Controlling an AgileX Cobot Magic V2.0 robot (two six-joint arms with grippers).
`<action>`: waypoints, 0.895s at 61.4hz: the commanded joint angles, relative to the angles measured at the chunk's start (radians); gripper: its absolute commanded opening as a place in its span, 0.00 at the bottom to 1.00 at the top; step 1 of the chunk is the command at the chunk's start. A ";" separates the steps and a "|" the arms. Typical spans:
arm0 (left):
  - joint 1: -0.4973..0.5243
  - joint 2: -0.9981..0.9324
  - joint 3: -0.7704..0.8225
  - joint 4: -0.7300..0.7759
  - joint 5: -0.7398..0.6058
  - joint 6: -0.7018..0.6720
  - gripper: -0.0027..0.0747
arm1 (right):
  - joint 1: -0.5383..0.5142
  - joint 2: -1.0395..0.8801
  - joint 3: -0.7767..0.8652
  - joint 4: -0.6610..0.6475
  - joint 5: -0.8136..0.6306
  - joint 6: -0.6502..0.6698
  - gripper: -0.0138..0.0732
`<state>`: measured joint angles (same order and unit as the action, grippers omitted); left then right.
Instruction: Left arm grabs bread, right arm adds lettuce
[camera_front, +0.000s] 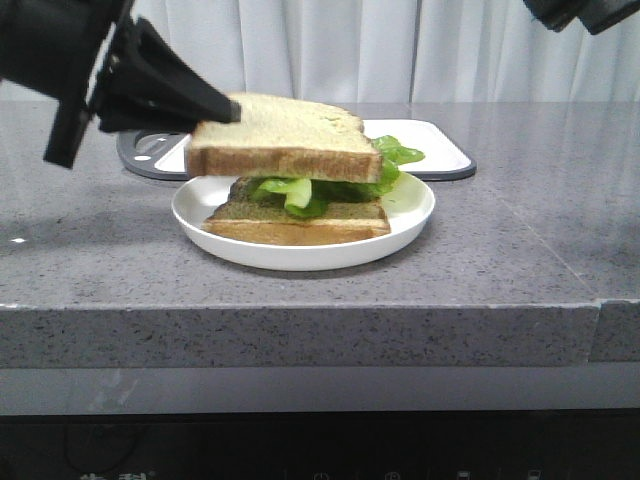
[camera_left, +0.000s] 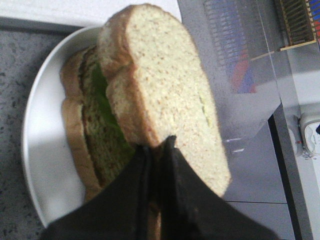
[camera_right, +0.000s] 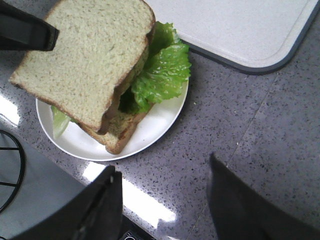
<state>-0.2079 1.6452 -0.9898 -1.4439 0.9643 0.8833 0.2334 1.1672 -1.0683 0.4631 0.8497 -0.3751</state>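
Observation:
My left gripper is shut on the left edge of the thick bread and holds it level just above the sandwich. Under it, green lettuce lies on a thinner toasted slice on the white plate. The left wrist view shows the fingers pinching the bread's crust over the lettuce. My right gripper is open and empty, high over the counter by the plate; the bread and the lettuce show there too. In the front view only the right arm's body shows, at the top right.
A white cutting board with a dark rim lies behind the plate, also in the right wrist view. The grey speckled counter ends at a front edge. White curtains hang behind.

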 joint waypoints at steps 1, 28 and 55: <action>0.001 -0.015 -0.030 -0.075 0.079 0.012 0.01 | -0.001 -0.024 -0.018 0.019 -0.048 0.000 0.63; 0.008 -0.016 -0.055 -0.073 0.139 0.054 0.56 | -0.001 -0.028 -0.014 0.018 -0.022 0.006 0.63; 0.102 -0.307 -0.147 0.450 0.080 -0.242 0.61 | -0.001 -0.253 -0.014 -0.322 0.138 0.312 0.63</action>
<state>-0.1191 1.4563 -1.0999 -1.0636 1.0664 0.7304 0.2334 0.9657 -1.0549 0.2256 0.9764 -0.1504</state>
